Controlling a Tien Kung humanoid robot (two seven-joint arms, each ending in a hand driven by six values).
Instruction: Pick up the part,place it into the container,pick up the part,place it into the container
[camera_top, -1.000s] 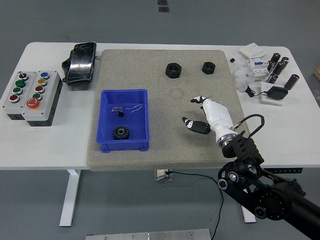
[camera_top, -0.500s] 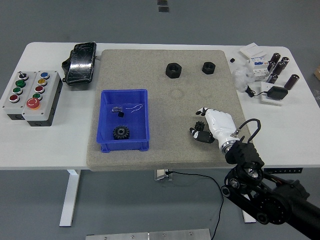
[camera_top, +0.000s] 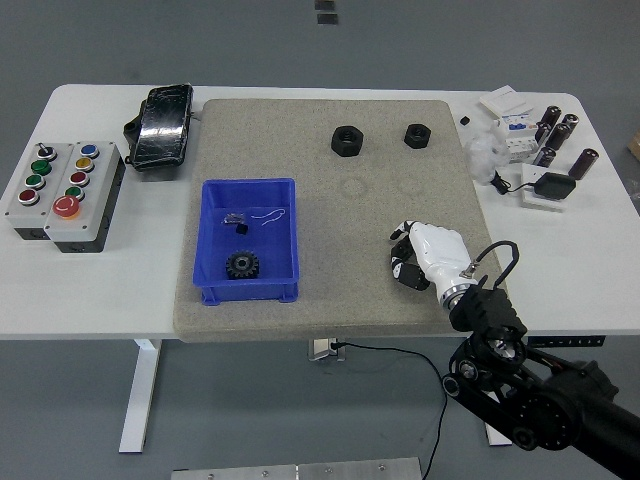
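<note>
— Where is the right hand (camera_top: 418, 258)?

— Low over the grey mat (camera_top: 330, 320), near the mat's front right corner; its white back faces up and its dark fingers (camera_top: 404, 272) are curled in towards the palm; nothing shows between them, so it is closed on nothing that I can make out.

— And the parts?

— Two black nuts lie near the mat's far edge; the larger nut (camera_top: 347, 140) sits left of the smaller nut (camera_top: 417, 134), the two well apart from the hand; a black gear (camera_top: 241, 265) already lies in the blue container (camera_top: 215, 190), towards its front wall, with a few small bits at its far end.

— The container itself?

— On the mat's left side, close to the front edge.

— Anything else on the bench (camera_top: 90, 310)?

— A button box (camera_top: 62, 195) at the left edge; a black pouch (camera_top: 160, 125) at the far left, beside the mat; small electrical parts (camera_top: 535, 145) clustered at the far right corner.
</note>
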